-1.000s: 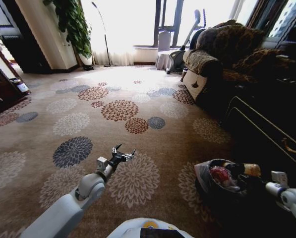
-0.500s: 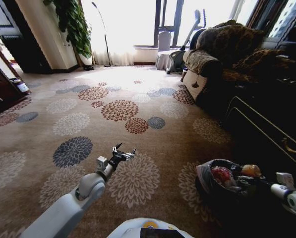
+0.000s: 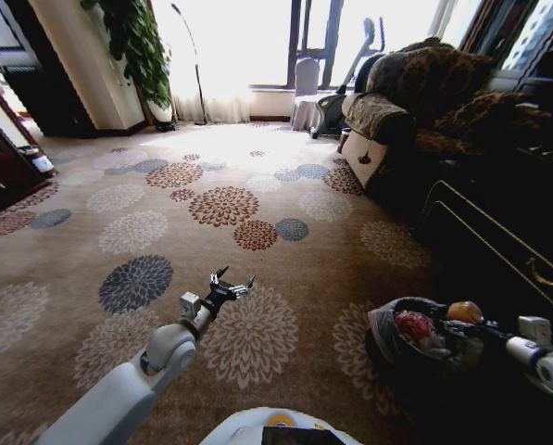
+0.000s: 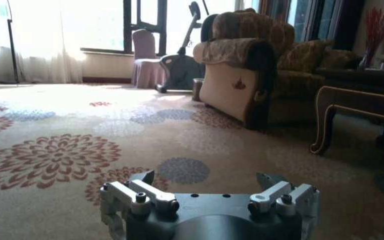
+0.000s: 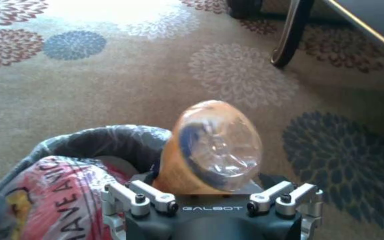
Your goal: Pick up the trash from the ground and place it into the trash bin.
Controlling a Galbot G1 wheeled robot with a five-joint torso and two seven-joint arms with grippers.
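**Dropping the bottle cleanly into the bin**

The right gripper [image 5: 212, 197] hangs over the trash bin [image 3: 387, 348], which stands on the carpet [image 3: 257, 260] toward its near right corner, close beside the dark wooden furniture [image 3: 498, 250]. Its fingers are open around a clear plastic bottle with an orange label [image 5: 212, 147], whose rounded base points up and away from the wrist. In the head view the bottle [image 3: 464, 311] sits above the far side of the bin's rim rather than over its middle. A red-and-white plastic bag [image 5: 52, 195] already lies inside, filling much of the liner [image 5: 105, 137].

To do this step well, the bottle should probably have been carried a little further in over the opening before the fingers parted, since it is round and could roll off the crumpled bag or glance off the rim onto the carpet. Lowering it close to the bag first would likely have cut that risk. The thin liner may snag a fingertip, so a straight lift out seems wise.

The left gripper [image 3: 232, 287] waits with fingers spread, held above the carpet near its front middle, well apart from the bin.
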